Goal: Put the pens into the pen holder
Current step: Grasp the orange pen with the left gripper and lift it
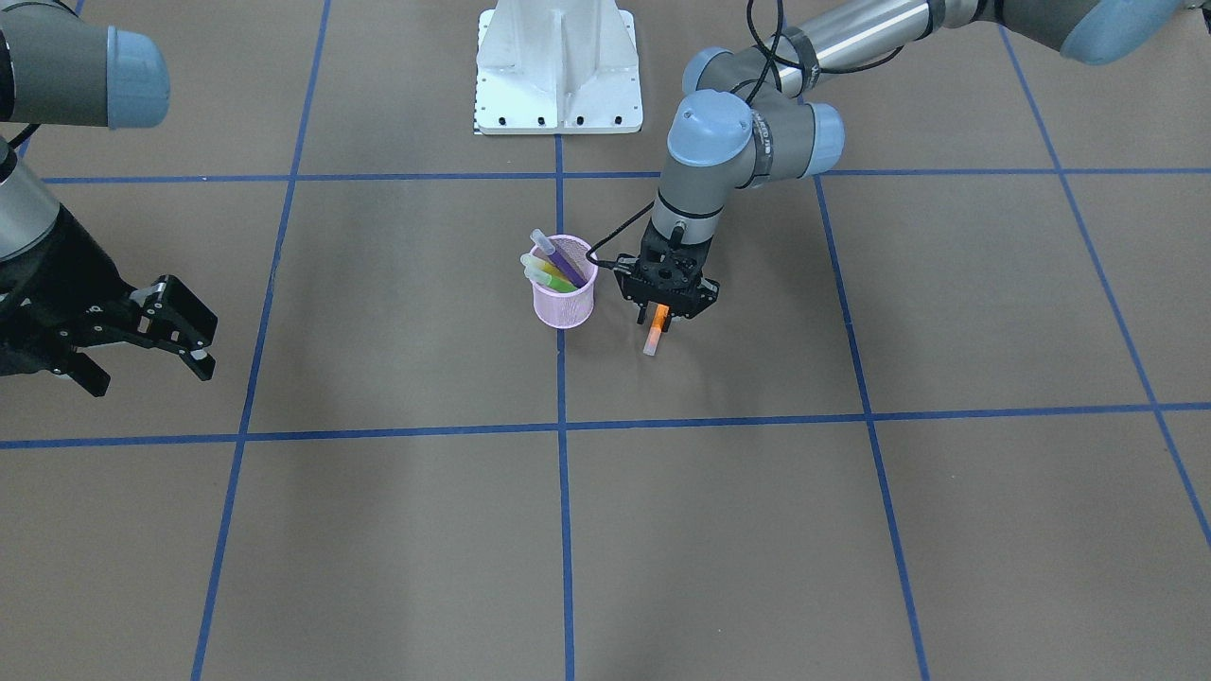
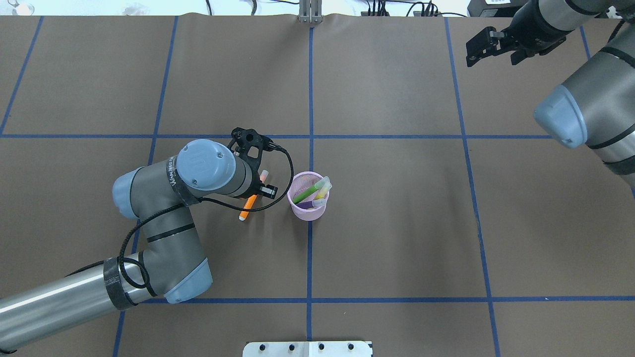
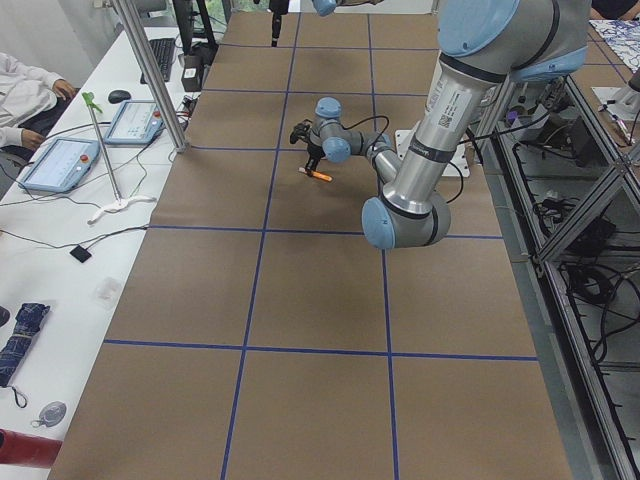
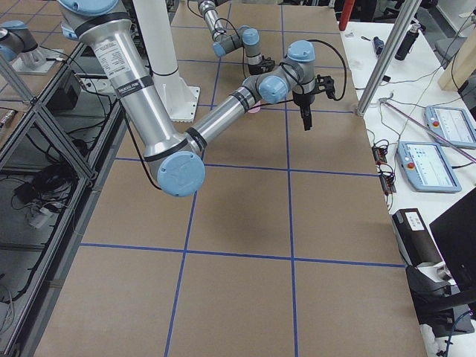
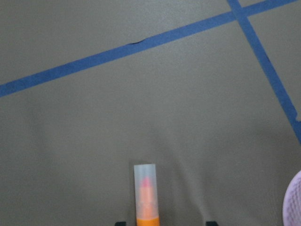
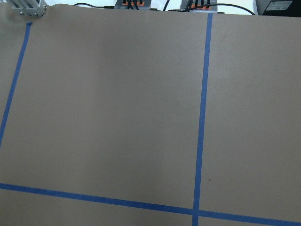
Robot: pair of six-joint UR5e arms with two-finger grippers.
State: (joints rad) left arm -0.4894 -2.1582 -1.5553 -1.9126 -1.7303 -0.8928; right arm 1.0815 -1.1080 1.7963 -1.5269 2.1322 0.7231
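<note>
Orange pen lies flat on the table, just beside the pen holder but apart from it. Left gripper stands over the pen's mid-body with its jaws partly open, one finger on each side. The wrist view shows a gap on both sides, so no clamp is visible. The pale cap pokes out past the fingertips.

Holder is upright on a blue tape line. Green pen, yellow pen and purple pen lean inside it, caps up.

Right gripper is spread wide and holds nothing, well apart from the holder and out toward the operators' edge.

Surface is brown paper with a tape grid. White base plate is on the robot's side. A bench along the far long edge carries a tablet, with a person's sleeve beside it. Holder and pen sit near the table's middle, well apart from every edge.
</note>
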